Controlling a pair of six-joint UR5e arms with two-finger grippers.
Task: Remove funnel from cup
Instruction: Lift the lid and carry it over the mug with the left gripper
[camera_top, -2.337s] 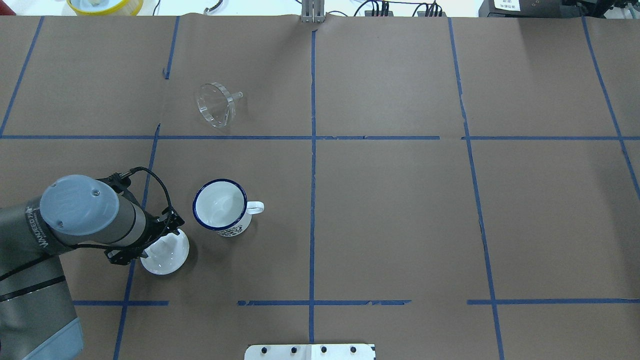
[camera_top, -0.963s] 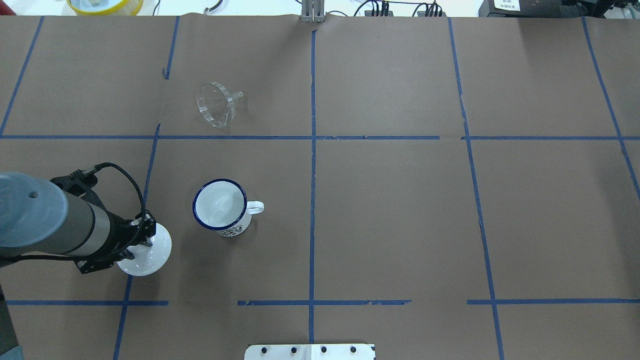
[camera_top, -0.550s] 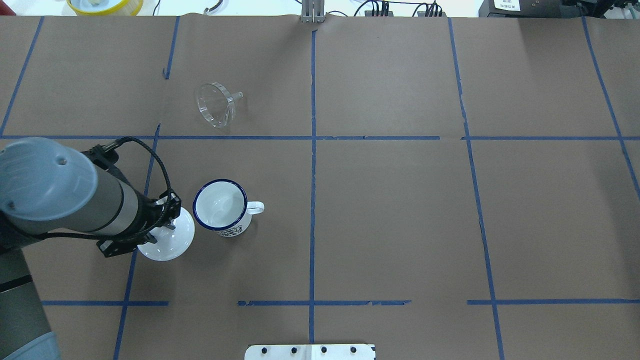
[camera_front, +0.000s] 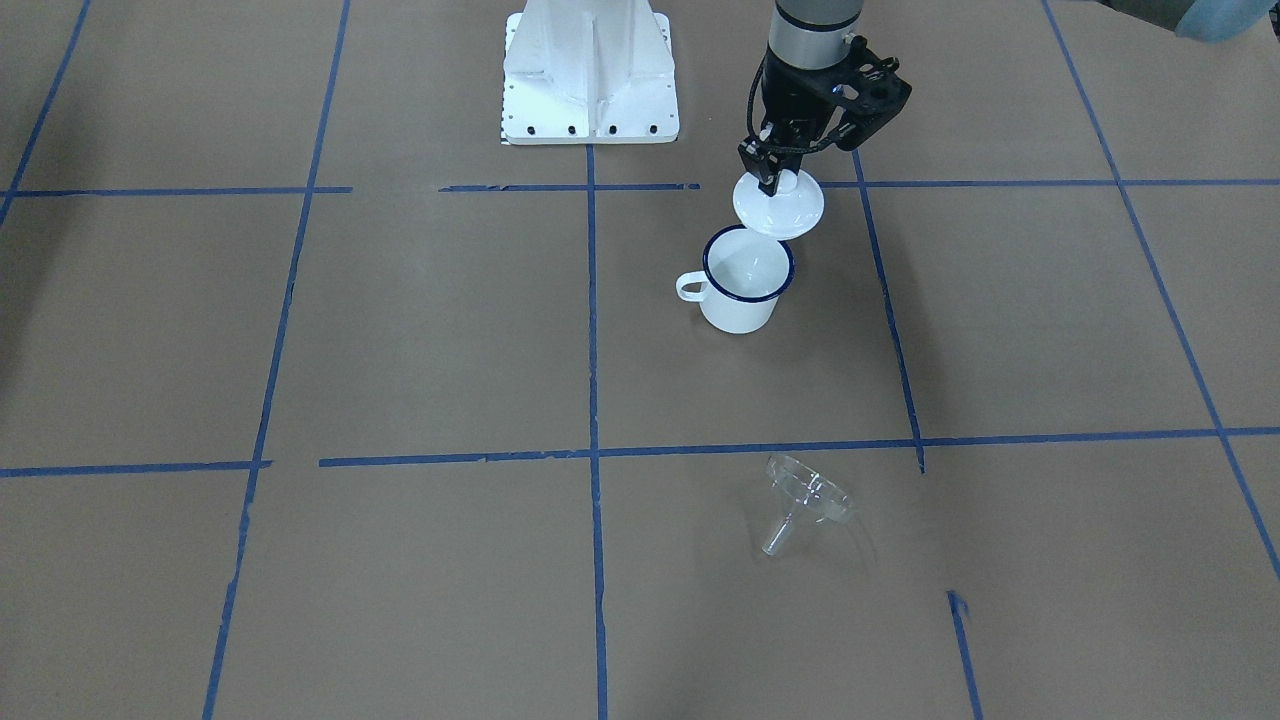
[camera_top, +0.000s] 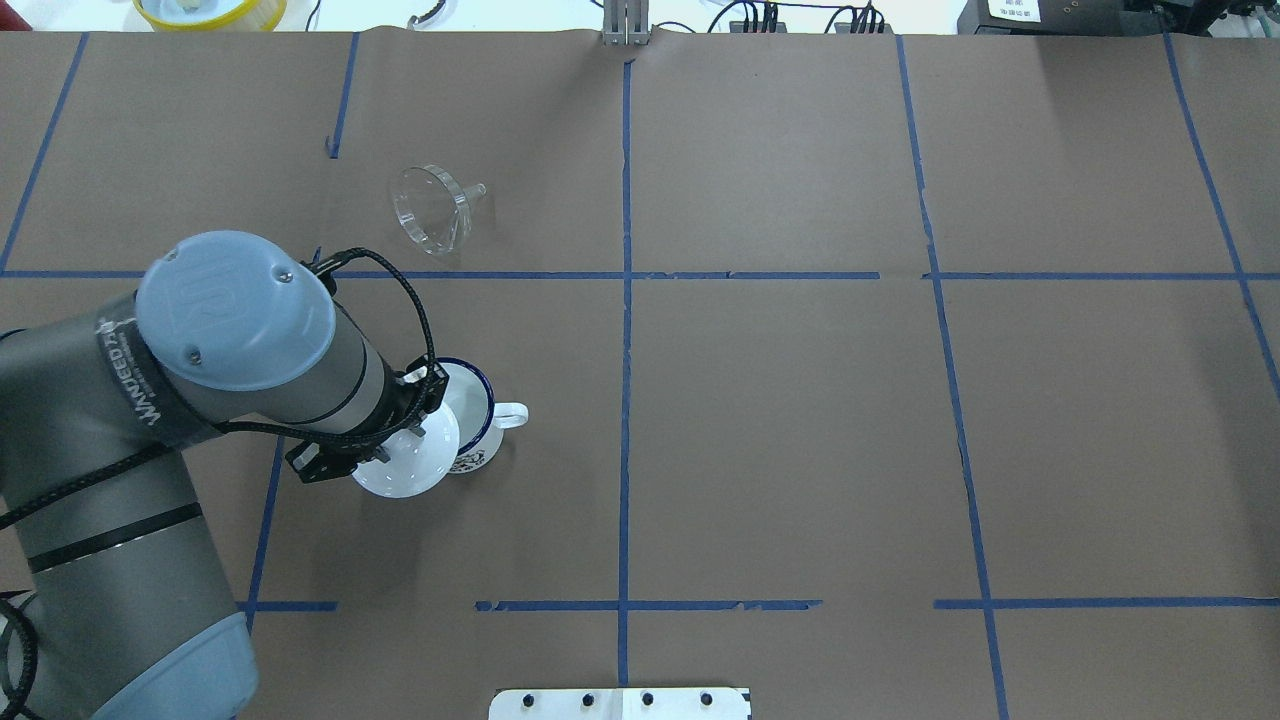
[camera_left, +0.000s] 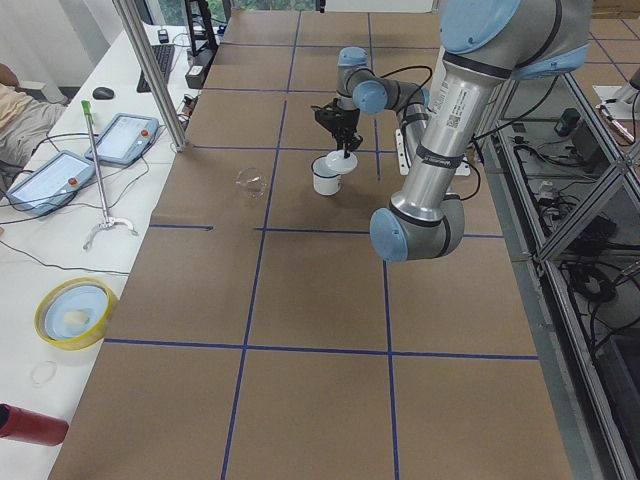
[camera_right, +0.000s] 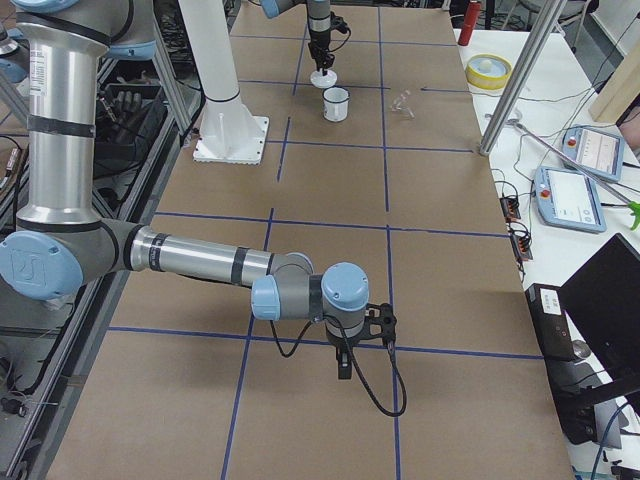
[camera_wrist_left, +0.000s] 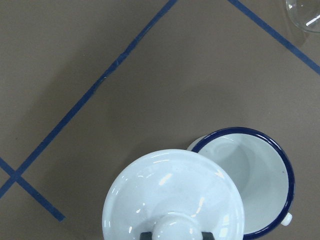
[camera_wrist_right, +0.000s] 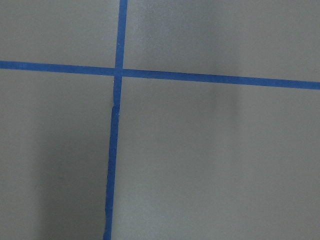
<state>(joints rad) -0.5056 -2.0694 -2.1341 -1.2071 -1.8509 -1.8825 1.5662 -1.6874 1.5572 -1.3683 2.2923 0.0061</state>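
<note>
The clear funnel lies on its side on the brown paper, well apart from the cup; it also shows in the front view and at the top right corner of the left wrist view. The white cup with a dark blue rim stands upright and looks empty. My left gripper is shut on the knob of a white domed lid and holds it over the cup's rim on the robot's side. My right gripper hangs far away over bare paper; it is empty, but I cannot tell whether it is open or shut.
The white robot base plate sits at the table's near edge. Blue tape lines grid the brown paper. A yellow ring-shaped thing, cables and tablets lie on the bench beyond the table's far edge.
My left arm first lifted the lid, then brought it to the right. The lid now overlaps the cup's rim. The funnel and the cup have not moved.
</note>
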